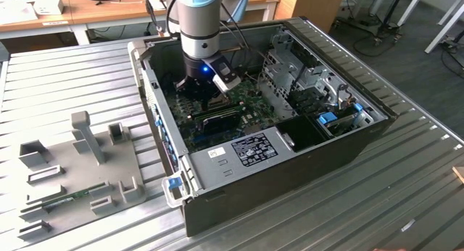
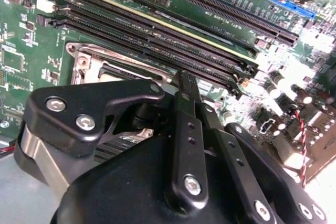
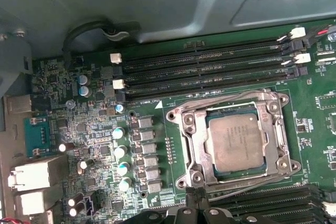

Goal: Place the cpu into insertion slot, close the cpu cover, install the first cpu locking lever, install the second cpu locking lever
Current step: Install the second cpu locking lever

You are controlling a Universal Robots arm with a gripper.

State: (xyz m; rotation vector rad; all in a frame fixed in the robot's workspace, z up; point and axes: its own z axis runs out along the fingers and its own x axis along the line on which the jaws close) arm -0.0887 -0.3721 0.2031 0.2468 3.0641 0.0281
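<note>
One arm works here, reaching down from above into an open computer case (image 1: 290,126) that lies on its side on a ribbed metal surface (image 1: 406,186). In the exterior view the gripper (image 1: 205,94) hangs low over the green circuit board (image 1: 250,107), in the far left part of the case interior as that view shows it. On the exterior view's left, well apart from the case, a grey fixture plate (image 1: 80,169) with upright blocks rests on the surface.

In the second wrist view the gripper's black linkage fills the near part of the picture. Its fingers (image 2: 188,85) look drawn together into a narrow point, and nothing can be seen between them, though whether they pinch anything cannot be told for sure. That point sits just beside the silvery metal frame of the insertion slot (image 2: 86,64), between it and the long black ribbed memory slots (image 2: 157,35).

In the first wrist view the cpu (image 3: 235,142), a flat, matte, pale square, already lies seated in the insertion slot. The cpu cover (image 3: 233,103), a thin shiny frame with a square window, appears to lie down around the chip. Thin wire levers run along the frame's edges; whether they are latched cannot be told. The cover lies just beyond the gripper, on its far side.
</note>
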